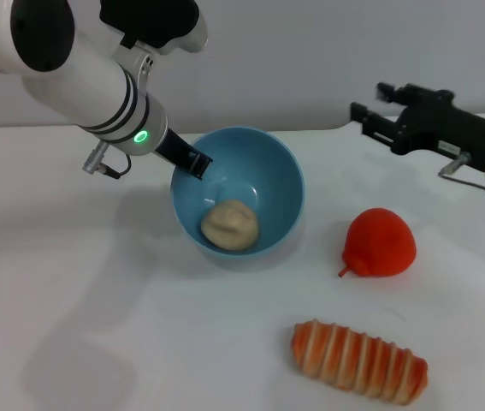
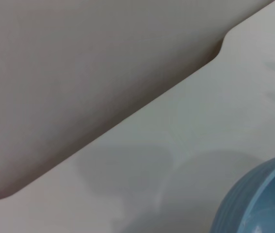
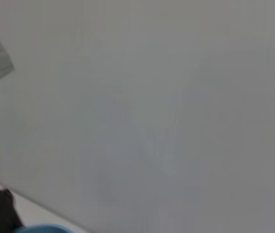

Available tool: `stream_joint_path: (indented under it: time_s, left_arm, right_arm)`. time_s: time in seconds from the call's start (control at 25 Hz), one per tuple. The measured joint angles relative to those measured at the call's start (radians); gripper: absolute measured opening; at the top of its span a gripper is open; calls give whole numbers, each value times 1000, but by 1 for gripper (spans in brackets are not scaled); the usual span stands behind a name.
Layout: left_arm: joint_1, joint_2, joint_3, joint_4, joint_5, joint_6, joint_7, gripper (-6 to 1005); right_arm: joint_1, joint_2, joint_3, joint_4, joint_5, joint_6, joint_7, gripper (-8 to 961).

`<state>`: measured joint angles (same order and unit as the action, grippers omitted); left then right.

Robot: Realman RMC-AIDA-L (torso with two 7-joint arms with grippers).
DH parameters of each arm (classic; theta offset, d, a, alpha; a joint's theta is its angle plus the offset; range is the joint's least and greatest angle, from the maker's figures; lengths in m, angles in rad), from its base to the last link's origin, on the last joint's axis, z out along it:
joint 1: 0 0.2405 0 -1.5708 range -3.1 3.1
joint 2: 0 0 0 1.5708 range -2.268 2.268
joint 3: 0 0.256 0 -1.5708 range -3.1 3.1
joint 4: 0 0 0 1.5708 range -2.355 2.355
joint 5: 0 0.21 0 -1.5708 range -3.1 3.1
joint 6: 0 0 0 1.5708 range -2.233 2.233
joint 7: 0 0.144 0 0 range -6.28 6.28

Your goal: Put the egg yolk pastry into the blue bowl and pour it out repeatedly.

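Note:
The blue bowl (image 1: 283, 175) is tipped with its opening toward me, near the middle of the white table. The egg yolk pastry (image 1: 230, 225), a pale beige lump, lies inside it against the low wall. My left gripper (image 1: 194, 162) comes in from the upper left and is shut on the bowl's far-left rim, one black finger showing inside the rim. The left wrist view shows mostly the table top and its back edge, with only a small part of the bowl. My right gripper (image 1: 369, 101) hovers at the far right, apart from the bowl, open and holding nothing.
A red fruit (image 1: 381, 242) lies to the right of the bowl. A long orange-striped bread loaf (image 1: 359, 360) lies near the front right. The table's back edge (image 2: 127, 119) meets a grey wall behind the bowl.

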<state>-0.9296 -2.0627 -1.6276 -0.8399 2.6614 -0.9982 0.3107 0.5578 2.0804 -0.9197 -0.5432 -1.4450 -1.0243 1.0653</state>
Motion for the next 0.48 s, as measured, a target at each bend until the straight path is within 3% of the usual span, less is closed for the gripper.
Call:
stream_joint_path:
  time_s: [0.16, 0.24, 0.36, 0.48]
  left_arm:
    - [7, -2, 0, 8, -1, 18, 4, 0]
    - [14, -3, 0, 2, -6, 25, 5, 0]
    - [17, -4, 0, -1, -13, 37, 5, 0]
    - [18, -5, 1, -4, -14, 61, 5, 0]
  right_arm:
    - [-21, 2, 4, 132, 335, 1, -422, 497]
    - [-30, -2, 2, 179, 510, -4, -522, 497]
    - [-61, -3, -4, 213, 662, -32, -556, 497]
    - [-91, -5, 1, 233, 669, -54, -519, 498]
